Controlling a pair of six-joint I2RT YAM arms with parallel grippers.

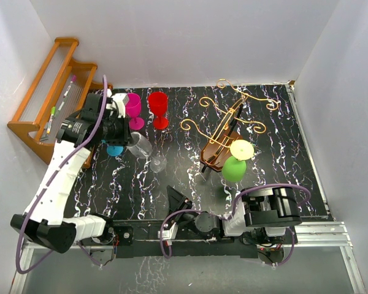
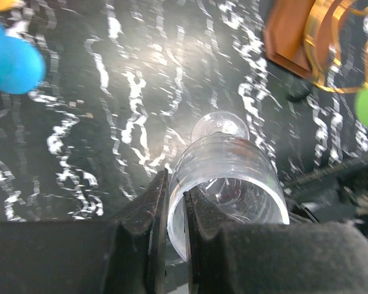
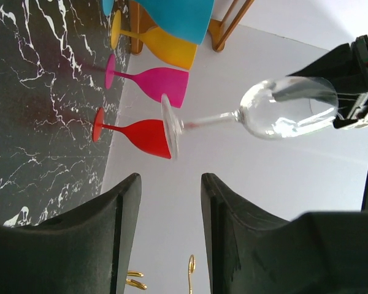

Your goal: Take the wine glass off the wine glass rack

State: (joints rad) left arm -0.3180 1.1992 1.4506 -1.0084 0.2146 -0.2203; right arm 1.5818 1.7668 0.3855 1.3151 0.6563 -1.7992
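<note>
While the left gripper (image 2: 176, 211) has it pinched by the bowl wall, one finger (image 2: 199, 211) inside the rim and the other outside, the clear glass (image 2: 228, 174) sits off the rack (image 1: 222, 133). It's held up above the table (image 1: 276, 177), with its foot pointing away from the gripper and tilted a bit. From the right wrist view the foot looks clear of the tabletop. The rack is well off to that gripper's right in the top view. A green glass (image 1: 234, 169) hangs at the rack's near end. Just behind the left gripper stand a pink glass (image 1: 133, 106) and a red glass (image 1: 159, 105), both upright. A blue glass (image 1: 115, 150) is tucked right beside the gripper on the near side, and the wooden shelf (image 1: 42, 92) is off to its left against the wall. The right gripper (image 3: 170, 208) is low at the near edge of the table with its fingers apart and nothing between them. It points across at the clear glass. Past that glass it sees the red and pink glasses and a yellow glass (image 3: 158, 48) lined up by the back wall.
</note>
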